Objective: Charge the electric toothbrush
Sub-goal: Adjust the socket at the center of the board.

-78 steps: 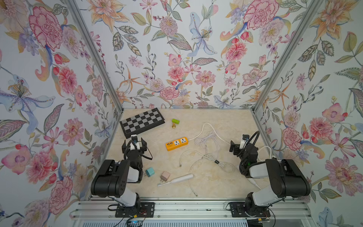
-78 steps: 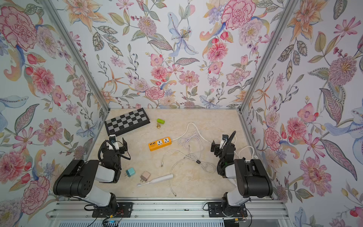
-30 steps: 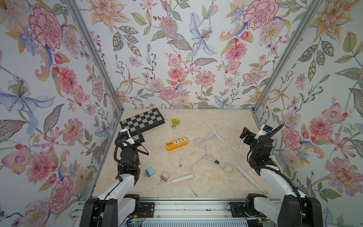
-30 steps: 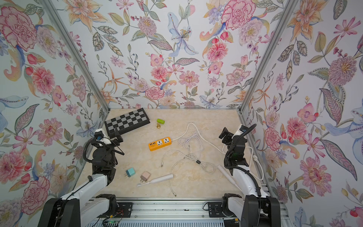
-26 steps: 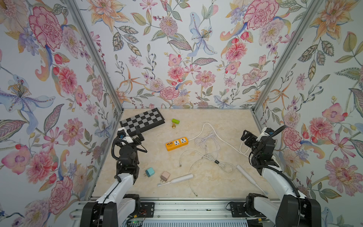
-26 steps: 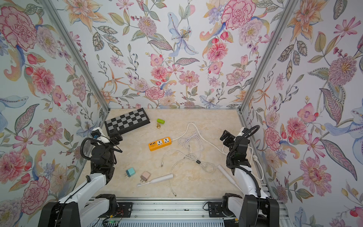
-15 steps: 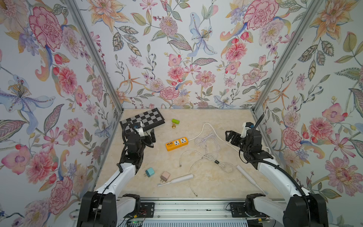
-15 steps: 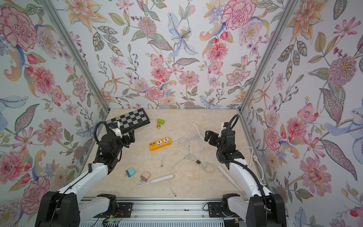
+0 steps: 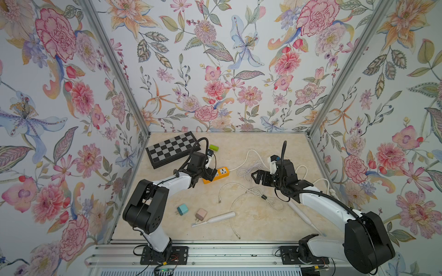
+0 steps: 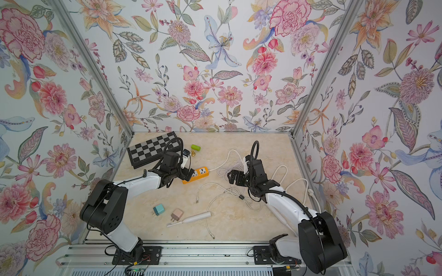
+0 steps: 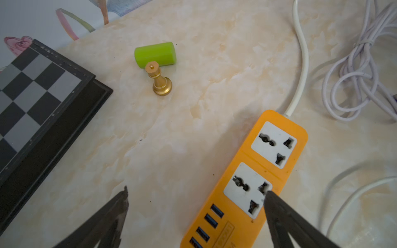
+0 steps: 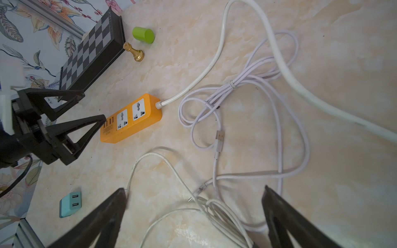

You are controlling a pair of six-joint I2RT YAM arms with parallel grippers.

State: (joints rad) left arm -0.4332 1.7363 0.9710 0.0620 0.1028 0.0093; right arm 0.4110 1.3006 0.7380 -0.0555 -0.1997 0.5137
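While both arms reach out over the table (image 9: 270, 229), the electric toothbrush (image 9: 213, 218) lies flat near the front edge, well apart from both claws. Near its brush end sits a pink plug (image 9: 201, 213), and a teal plug (image 9: 183, 209) is next to that. The left gripper (image 9: 210, 172) hangs over one end of the orange power strip (image 9: 221, 172) with its jaws wide apart, holding nothing (the left wrist view shows one finger over a socket). The right gripper (image 9: 257, 176) is spread wide too and empty, above a messy bunch of white cables (image 9: 253, 191). A chess board (image 9: 171, 148), a green tube (image 9: 213, 147) and a little gold chess piece (image 11: 160, 81) sit near the back.
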